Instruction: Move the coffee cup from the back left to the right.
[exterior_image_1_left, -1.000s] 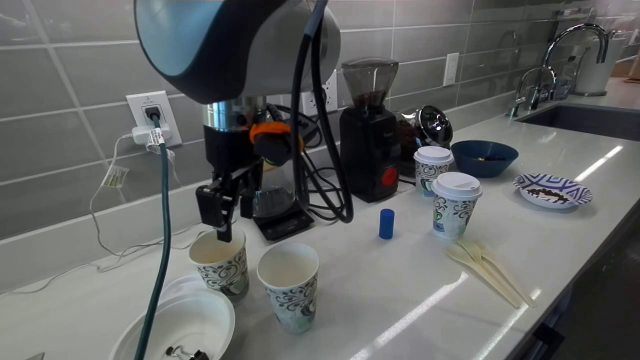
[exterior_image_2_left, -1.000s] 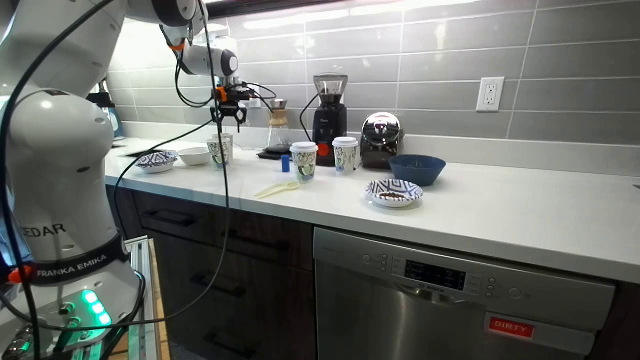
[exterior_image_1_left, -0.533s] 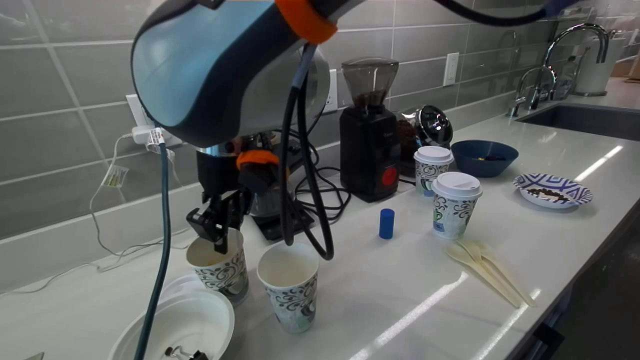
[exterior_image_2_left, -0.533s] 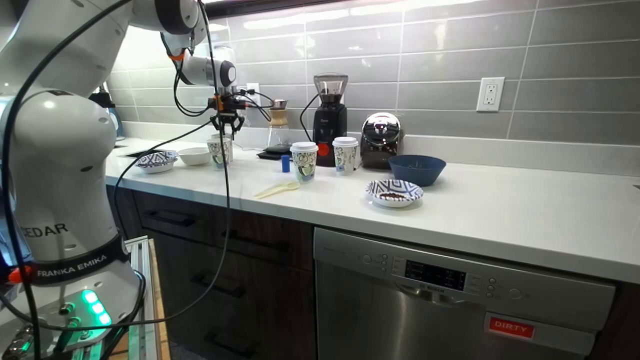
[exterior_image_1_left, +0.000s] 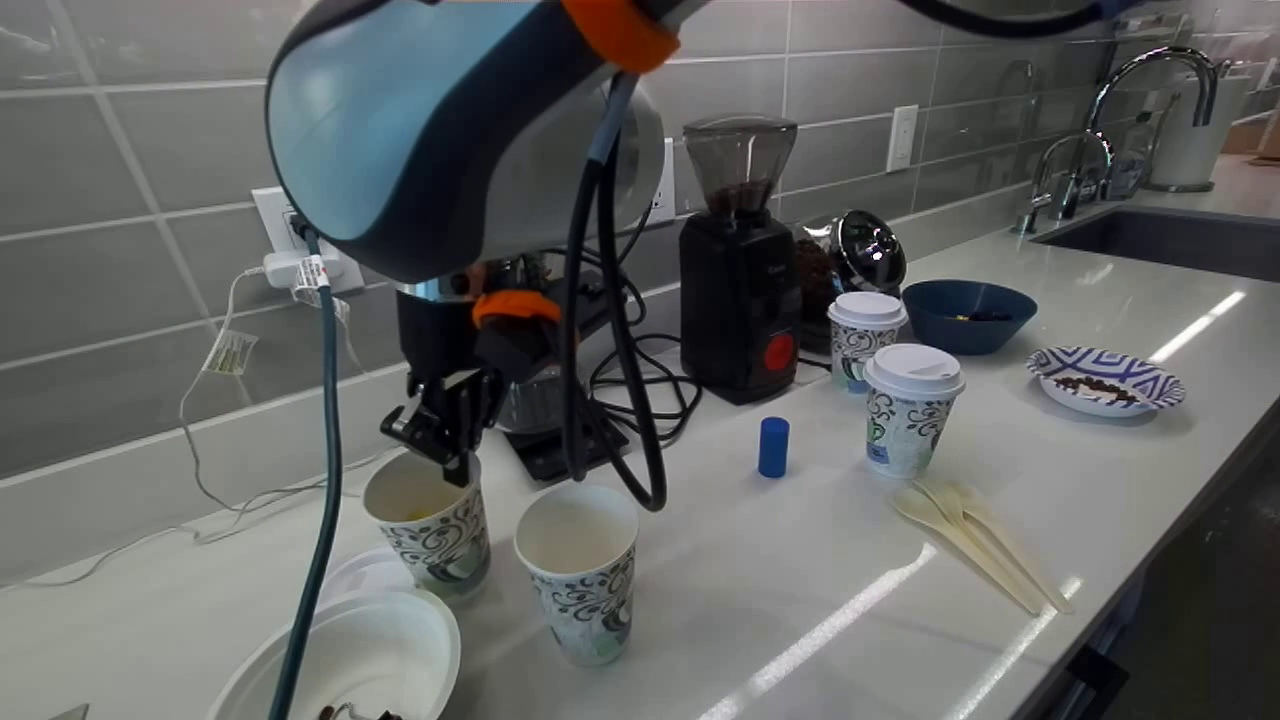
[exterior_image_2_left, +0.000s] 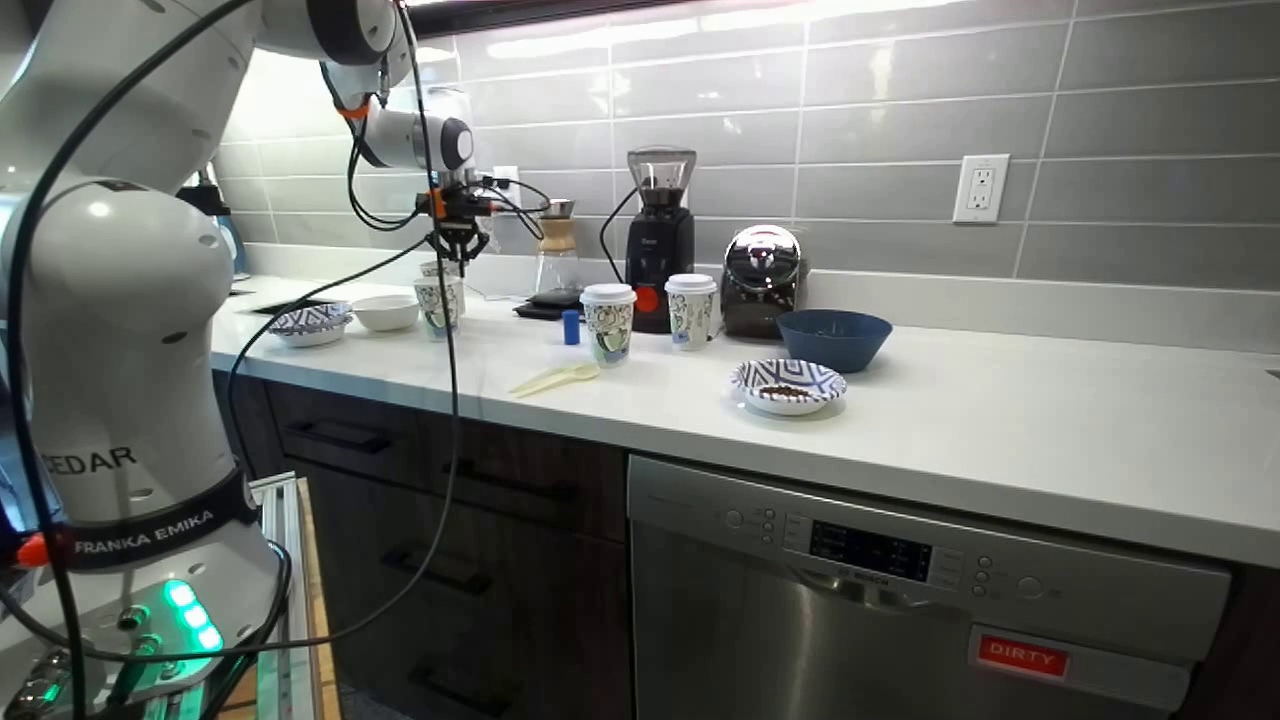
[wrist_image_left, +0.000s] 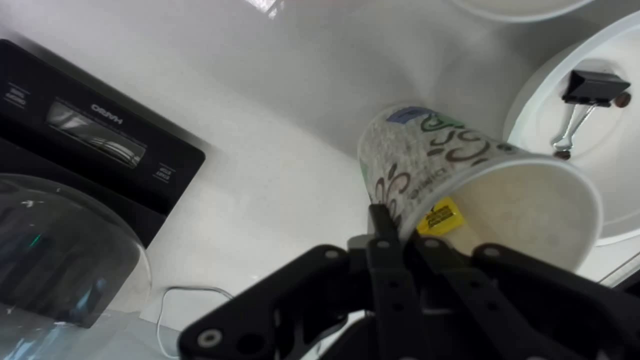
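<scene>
shiny white counter (exterior_image_1_left: 780, 570) here, black grinder (exterior_image_1_left: 740, 310), couple lidded paper cups (exterior_image_1_left: 906, 430), an open paper cup (exterior_image_1_left: 583, 605), lil blue cylinder (exterior_image_1_left: 773, 448), some pale cutlery (exterior_image_1_left: 968, 545), navy bowl (exterior_image_1_left: 966, 336), blue-patterned bowl (exterior_image_1_left: 1150, 384)

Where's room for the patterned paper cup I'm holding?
Bare white counter: right of the round dark-blue bowl in an exterior view; between the other lidless patterned cup and cream cutlery. Crowded: around the held cup, by the round white bowl.

Shows dark curls over white on the coffee cup (wrist_image_left: 450, 165), cream inside; black on the gripper (wrist_image_left: 400, 230), plain blue on the cylinder (exterior_image_1_left: 773, 448), geometric blue lines over white on the dish (exterior_image_1_left: 1135, 372).
</scene>
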